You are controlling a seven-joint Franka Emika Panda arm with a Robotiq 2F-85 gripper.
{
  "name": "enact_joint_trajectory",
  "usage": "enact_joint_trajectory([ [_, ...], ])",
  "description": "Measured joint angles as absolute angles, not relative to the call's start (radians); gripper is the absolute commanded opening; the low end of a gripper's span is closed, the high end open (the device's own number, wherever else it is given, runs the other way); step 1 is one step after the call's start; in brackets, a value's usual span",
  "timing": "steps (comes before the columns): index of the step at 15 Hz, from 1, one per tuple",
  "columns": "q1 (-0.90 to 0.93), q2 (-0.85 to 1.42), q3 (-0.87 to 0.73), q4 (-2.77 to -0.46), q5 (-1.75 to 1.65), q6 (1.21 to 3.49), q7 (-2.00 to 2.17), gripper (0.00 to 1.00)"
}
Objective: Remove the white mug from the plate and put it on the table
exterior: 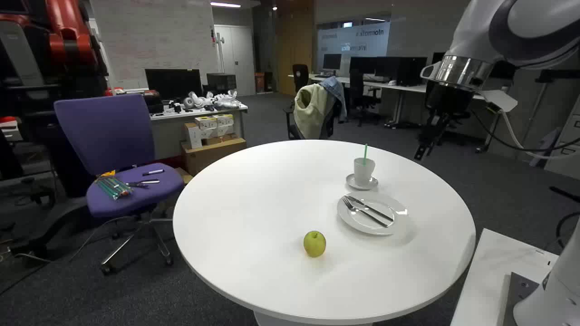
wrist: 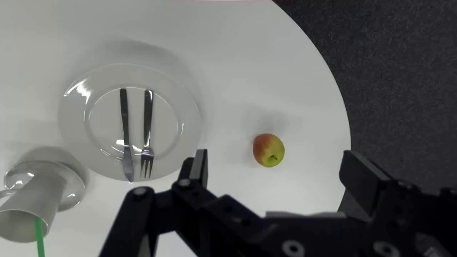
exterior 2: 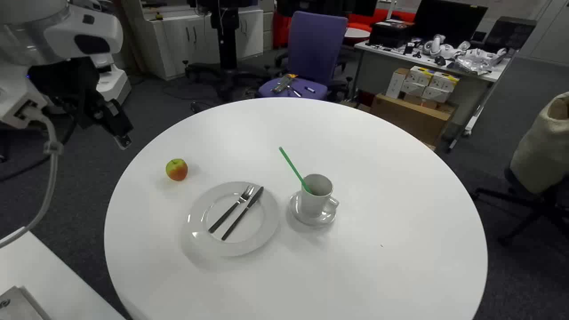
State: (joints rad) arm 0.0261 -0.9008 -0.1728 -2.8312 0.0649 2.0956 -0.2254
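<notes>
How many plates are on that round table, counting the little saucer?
2. The saucer sits under the white mug; the larger plate, with a fork and a knife on it, lies beside it. Neither is fully hidden.

Rounded white arm (exterior: 473,34), dark-banded; shiny metal collar (exterior: 461,71); pale cable (exterior 2: 53,178); black gripper (wrist: 275,160) with grey screws (wrist: 140,191)

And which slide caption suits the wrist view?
Handled white mug, green straw inside, on round white saucer; open black gripper in foreground.
</notes>
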Motion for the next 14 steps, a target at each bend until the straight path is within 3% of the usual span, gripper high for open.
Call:
enact_joint_trajectory([
  [8, 0.015, -0.869, -0.174, -2.800, 0.065, 2.105, -0.207, 1.00],
  [14, -0.073, -0.634, -0.182, -2.630, 0.066, 2.336, -0.030, 1.00],
])
